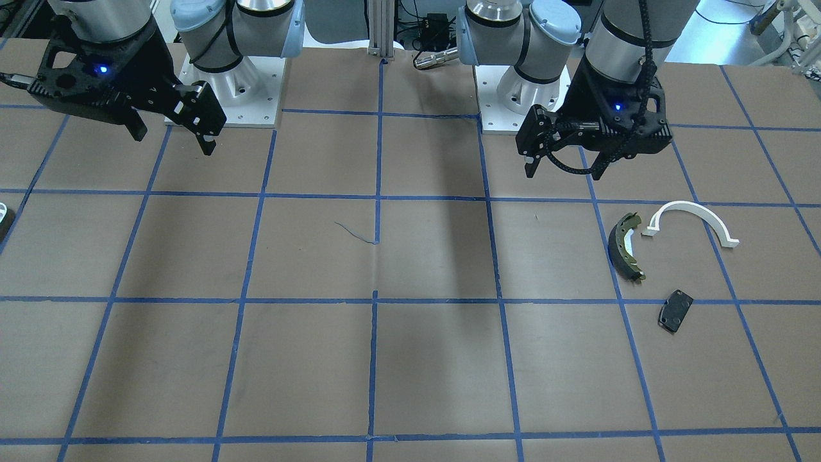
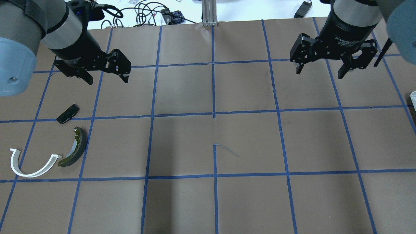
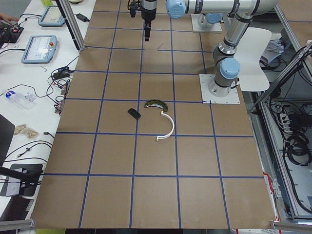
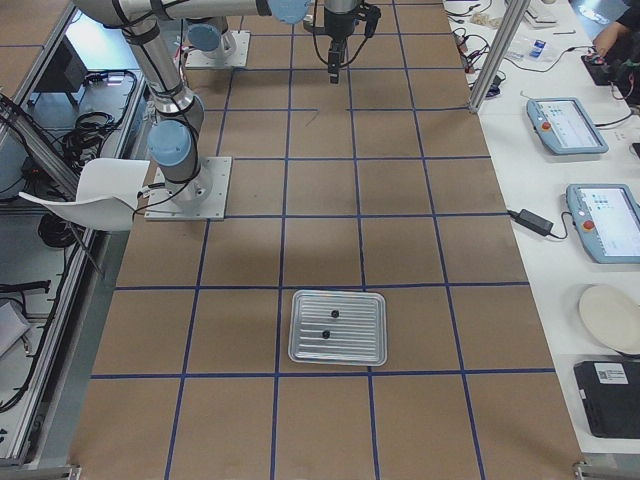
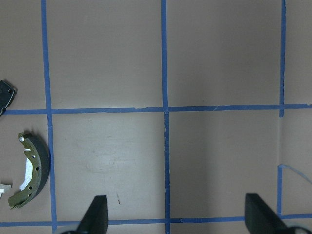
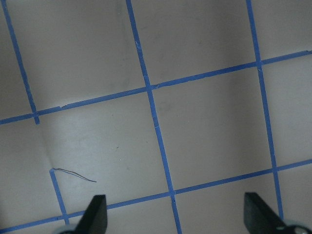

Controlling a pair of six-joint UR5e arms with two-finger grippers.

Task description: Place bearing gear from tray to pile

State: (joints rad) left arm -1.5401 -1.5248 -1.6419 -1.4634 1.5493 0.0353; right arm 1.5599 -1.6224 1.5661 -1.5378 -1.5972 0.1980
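**Nothing picked up yet: both arms up high, tray untouched**

The left tool (image 2: pixel 107 79) and the right tool (image 2: pixel 319 74) both hang above the bench (image 2: pixel 214 201), jaws spread wide with nothing between them. The tray (image 4: pixel 360 345) sits way out at the robot's right end with two tiny dark parts (image 4: pixel 334 313) on it. One is presumably the bearing gear, but they're too small to say which. The pile is at the opposite end: brake shoe (image 1: pixel 622 247), white arc (image 1: pixel 693 207) and black plate (image 1: pixel 675 310), lying loose near each other. This looks like step one, the reach to the tray. The right arm is nearer, so it'd probably need to swing out over the tray, drop onto the gear and close. After that it's a long haul across, maybe with a handoff to the left.
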